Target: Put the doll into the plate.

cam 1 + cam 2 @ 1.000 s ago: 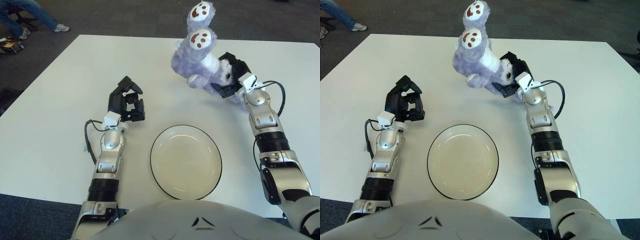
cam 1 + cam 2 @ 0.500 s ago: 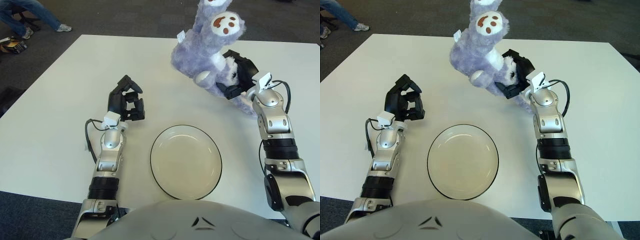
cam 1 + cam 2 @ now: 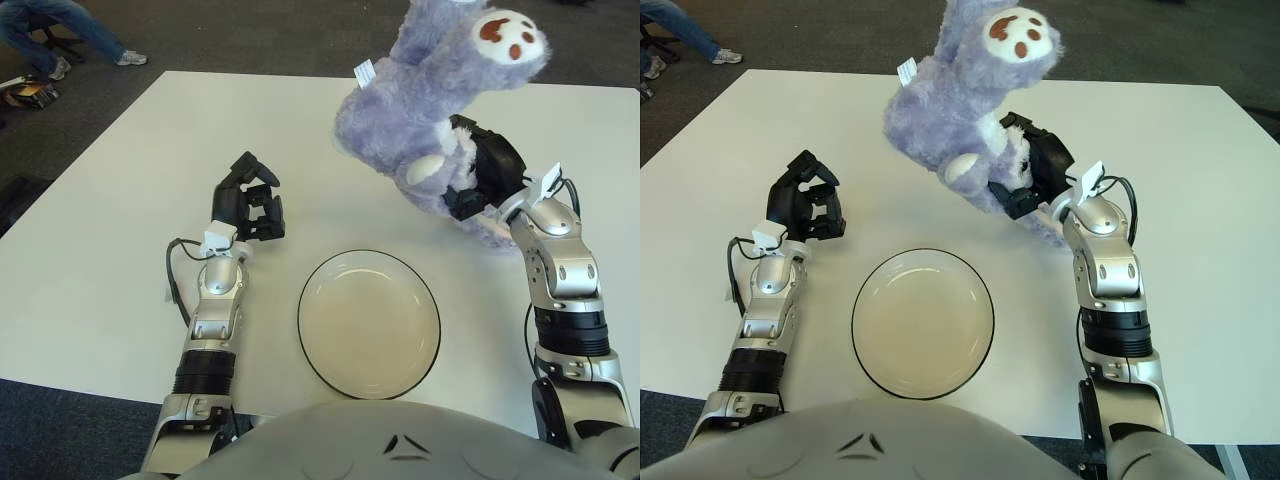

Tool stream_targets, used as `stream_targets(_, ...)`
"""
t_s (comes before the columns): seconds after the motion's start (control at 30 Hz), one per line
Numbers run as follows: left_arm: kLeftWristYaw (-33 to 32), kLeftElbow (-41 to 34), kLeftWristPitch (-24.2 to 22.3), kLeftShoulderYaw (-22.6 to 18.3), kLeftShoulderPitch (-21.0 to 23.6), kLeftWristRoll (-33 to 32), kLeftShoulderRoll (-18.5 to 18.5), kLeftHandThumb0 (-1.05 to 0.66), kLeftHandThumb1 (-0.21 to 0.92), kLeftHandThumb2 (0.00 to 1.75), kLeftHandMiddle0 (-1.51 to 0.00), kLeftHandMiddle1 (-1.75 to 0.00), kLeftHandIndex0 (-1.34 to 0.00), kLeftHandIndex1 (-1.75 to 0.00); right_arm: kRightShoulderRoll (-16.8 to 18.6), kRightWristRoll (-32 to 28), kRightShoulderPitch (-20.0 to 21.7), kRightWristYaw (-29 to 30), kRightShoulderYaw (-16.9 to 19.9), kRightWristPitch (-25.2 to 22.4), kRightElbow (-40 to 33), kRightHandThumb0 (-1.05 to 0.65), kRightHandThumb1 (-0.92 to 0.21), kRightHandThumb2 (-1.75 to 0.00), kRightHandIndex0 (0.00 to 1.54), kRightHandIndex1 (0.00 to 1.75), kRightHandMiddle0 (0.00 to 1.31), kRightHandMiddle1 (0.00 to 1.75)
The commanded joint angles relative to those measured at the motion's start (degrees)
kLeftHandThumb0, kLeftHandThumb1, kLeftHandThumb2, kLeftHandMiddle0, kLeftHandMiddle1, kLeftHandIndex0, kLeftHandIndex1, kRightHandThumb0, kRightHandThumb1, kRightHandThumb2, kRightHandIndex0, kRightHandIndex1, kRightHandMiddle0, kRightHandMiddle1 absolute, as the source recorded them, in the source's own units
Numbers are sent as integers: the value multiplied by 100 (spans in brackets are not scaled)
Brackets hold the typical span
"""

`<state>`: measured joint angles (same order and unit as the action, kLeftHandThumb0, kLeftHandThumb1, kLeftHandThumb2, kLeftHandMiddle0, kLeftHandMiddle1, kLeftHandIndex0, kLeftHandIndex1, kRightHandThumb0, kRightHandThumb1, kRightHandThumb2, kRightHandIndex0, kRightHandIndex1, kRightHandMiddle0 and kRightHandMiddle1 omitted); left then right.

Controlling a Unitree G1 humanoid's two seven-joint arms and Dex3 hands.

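Observation:
A fluffy purple doll (image 3: 420,110) with brown-spotted white paw soles hangs in the air above the table's right half, legs up. My right hand (image 3: 482,180) is shut on its head, black fingers wrapped into the fur. The doll is beyond and to the right of the plate (image 3: 369,322), a cream dish with a dark rim lying near the table's front edge. My left hand (image 3: 248,200) shows to the left of the plate with its fingers curled and holding nothing.
The white table (image 3: 120,170) stands on dark carpet. A person's legs and shoes (image 3: 60,30) show at the far left corner, off the table. A small white tag (image 3: 363,70) sticks out from the doll's back.
My right hand has lifted the doll higher and drawn it nearer, toward the plate, tipping its legs to the right. The left hand has barely moved.

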<state>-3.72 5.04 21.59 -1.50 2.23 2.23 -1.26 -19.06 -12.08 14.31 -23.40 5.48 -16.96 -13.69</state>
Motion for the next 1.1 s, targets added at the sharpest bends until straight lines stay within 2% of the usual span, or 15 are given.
stream_targets(0.0,-44,585,-102,-18,-592,5,91,-48,32,131,-129,-175,-61,-175,-213,-204,-178,-221,161,-41,-182,-1,-11,-140,84,162,72,139)
stream_targets(0.17,-20,597,-155,-35,-569,-18,89,-48,32,131,-129,-175,-61,-175,-371,-311,-283,-548,171,76,-112,-1,-13,-136,85,158,70,139)
stream_targets(0.43,-12,656,-185,-69,-523,-44,91,-48,32,132,-130,-175,-61,-175,-573,-554,-629,-967,209,-2,-254,-1,-15,-132,87,152,68,140)
stream_targets(0.7,34,709,-239,-73,-487,-52,66,-48,32,132,-130,-175,-61,-175,-698,-673,-986,-1544,86,389,-223,-1,-27,-114,80,128,68,150)
stream_targets(0.87,4,699,-222,-64,-484,-36,74,-48,32,132,-130,-175,-62,-175,-828,-790,-1081,-2022,70,533,-83,-1,-29,-110,78,127,71,148)
stream_targets(1.07,29,681,-245,-61,-491,-65,72,-48,31,132,-130,-175,-62,-175,-847,-874,-1119,-2283,41,623,-98,-1,-30,-109,74,129,75,145)
